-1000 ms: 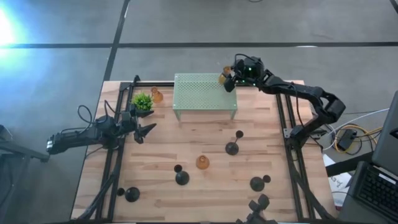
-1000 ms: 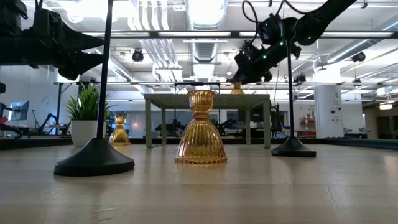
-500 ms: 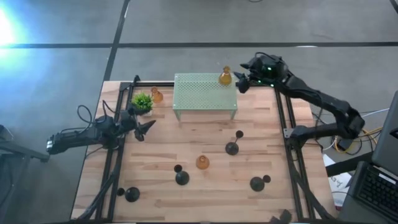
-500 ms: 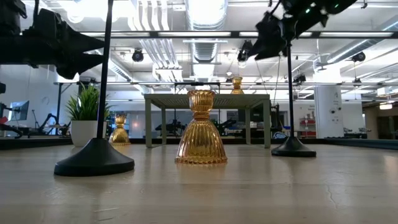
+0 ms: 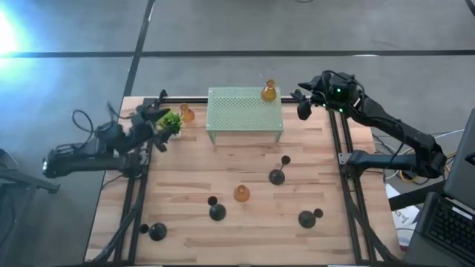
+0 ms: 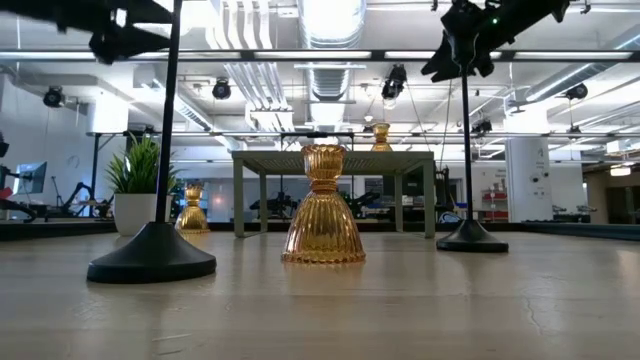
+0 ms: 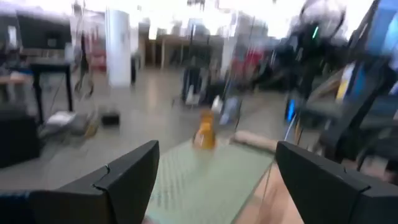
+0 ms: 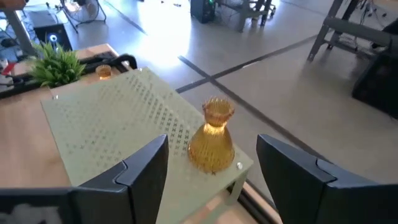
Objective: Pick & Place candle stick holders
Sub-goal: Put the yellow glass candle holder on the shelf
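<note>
One amber holder stands upright on the far right corner of the mint-green perforated stand; it also shows in the right wrist view and the left wrist view. A second amber holder stands by the potted plant. A third stands mid-table. Four black holders stand on their round bases on the near half. My right gripper is open and empty, just right of the stand. My left gripper is open and empty, raised beside the plant.
Black frame rails run along the table's left and right sides. The stand's top is otherwise bare. In the low view the mid-table amber holder stands nearest of the amber ones, and a black holder's base stands to its left.
My right gripper has drawn back from the amber holder toward the table's right edge and gone up; the holder stays upright on the stand's corner. My left gripper has risen and gone toward the table's far edge, up beside the plant.
</note>
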Robot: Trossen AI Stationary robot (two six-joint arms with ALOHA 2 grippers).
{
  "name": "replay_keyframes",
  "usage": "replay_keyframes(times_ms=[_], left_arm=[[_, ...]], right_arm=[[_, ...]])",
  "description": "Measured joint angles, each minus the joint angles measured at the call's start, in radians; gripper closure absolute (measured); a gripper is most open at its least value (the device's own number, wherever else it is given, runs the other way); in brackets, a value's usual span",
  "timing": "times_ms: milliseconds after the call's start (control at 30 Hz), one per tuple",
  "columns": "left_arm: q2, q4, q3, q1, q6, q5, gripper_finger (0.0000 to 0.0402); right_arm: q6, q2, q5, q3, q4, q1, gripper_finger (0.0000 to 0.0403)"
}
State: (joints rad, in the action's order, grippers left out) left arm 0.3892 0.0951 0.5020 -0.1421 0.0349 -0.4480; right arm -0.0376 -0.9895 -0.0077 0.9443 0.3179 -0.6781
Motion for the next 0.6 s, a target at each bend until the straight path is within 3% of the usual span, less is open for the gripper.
replay_keyframes(times_ms=[333,467,600], left_arm=[[0.493,0.534,0.655,-0.087,0.002,-0.213,0.0112],[0.655,0.767,0.883,-0.216,0.039,-0.18,0.0131],[0.809,0.948,1.067,-0.378,0.066,-0.033,0.0142]], right_arm=[[0.0,-0.071,0.0,-0.034,0.003,0.0,0.0175],[-0.024,-0.088,0.003,-0.035,0.035,0.0,0.0173],[-0.034,-0.076,0.017,-0.036,0.061,-0.001,0.017]])
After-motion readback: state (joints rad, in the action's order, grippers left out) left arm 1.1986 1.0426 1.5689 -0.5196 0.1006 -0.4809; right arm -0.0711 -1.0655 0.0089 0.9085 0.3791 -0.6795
